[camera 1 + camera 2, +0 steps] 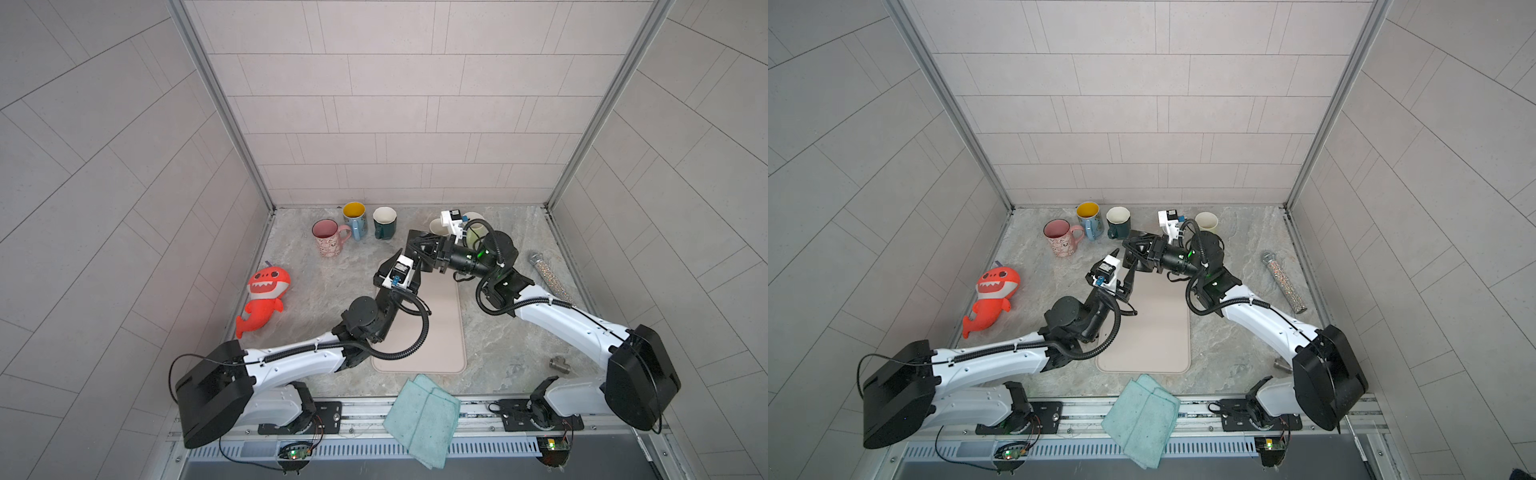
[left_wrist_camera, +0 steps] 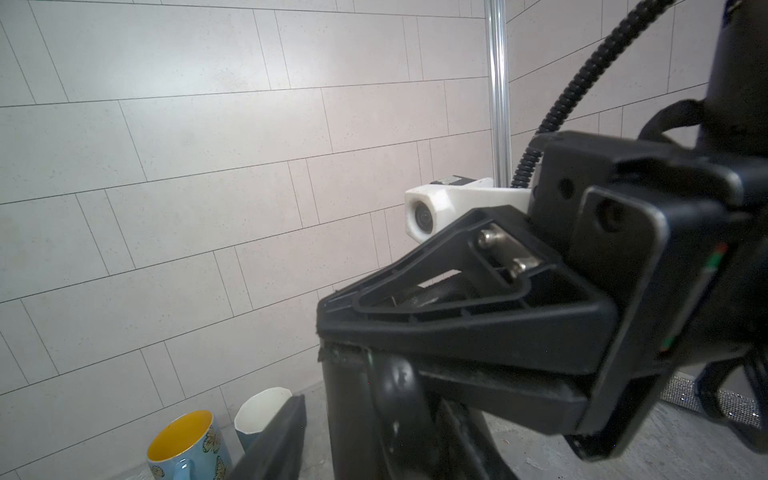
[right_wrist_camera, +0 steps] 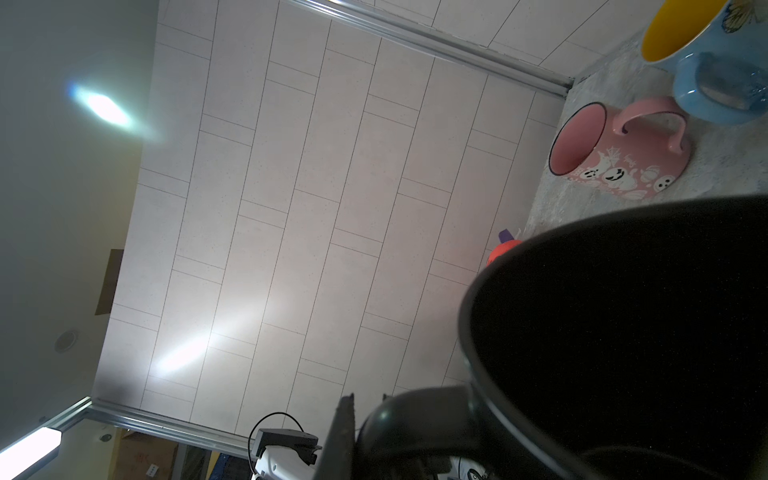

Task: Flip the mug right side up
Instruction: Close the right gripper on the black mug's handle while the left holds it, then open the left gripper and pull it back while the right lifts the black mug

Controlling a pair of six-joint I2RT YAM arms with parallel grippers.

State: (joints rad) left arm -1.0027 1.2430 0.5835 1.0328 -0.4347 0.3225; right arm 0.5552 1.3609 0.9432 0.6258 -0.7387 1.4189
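Note:
A black mug (image 3: pixel 623 332) hangs above the far end of the beige mat (image 1: pixel 432 328), its dark mouth facing the right wrist camera. My right gripper (image 1: pixel 415 249) is shut on the mug's handle (image 3: pixel 415 415). In the left wrist view the mug (image 2: pixel 353 415) stands just under the right fingers (image 2: pixel 457 328). My left gripper (image 1: pixel 1122 266) is open beside the mug. One left finger (image 2: pixel 274 440) stands apart from the mug wall, and the other shows to the right of the mug in the left wrist view. In both top views the grippers cover most of the mug.
Upright at the back stand a pink mug (image 1: pixel 328 239), a blue mug with yellow inside (image 1: pixel 355 218), a dark green mug (image 1: pixel 384 224) and a cream cup (image 1: pixel 1206 222). A red shark toy (image 1: pixel 264 299) lies left, a glitter tube (image 1: pixel 550 278) right, a teal cloth (image 1: pixel 422 419) over the front edge.

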